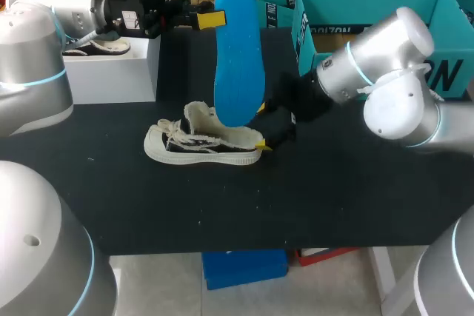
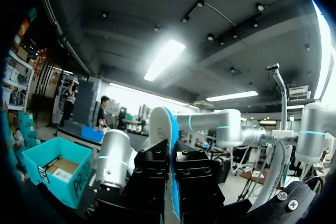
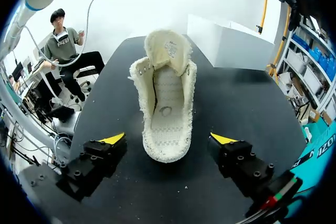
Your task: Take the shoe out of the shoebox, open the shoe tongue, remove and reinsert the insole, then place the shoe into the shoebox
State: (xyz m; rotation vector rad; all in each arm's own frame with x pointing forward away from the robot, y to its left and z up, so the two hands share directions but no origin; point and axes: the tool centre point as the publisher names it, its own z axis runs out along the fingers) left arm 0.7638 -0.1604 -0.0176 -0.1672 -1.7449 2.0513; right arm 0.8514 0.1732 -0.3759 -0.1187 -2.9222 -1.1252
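Head view: insole (image 1: 238, 53), blue, upright, pinched at its upper end by my left claw (image 1: 209, 18), hanging over the shoe (image 1: 204, 144). The shoe lies on the black table (image 1: 333, 197), my right claw (image 1: 261, 127) at its heel.

Left wrist view: insole edge-on, clamped between both fingers. Thin, light and bendy, I judge.

Right wrist view: claw spread, a finger on each side of the heel, touching neither. Tongue open. Canvas is soft; the firmer heel is the best hold.

The rounded silver-grey left arm (image 1: 41, 12) and matching right arm (image 1: 385, 53) wore thin cyan rings at their joints. The black, blocky left gripper (image 1: 215, 18) and right gripper (image 3: 168, 140) were studded with round screws and tipped with bright yellow wedges.
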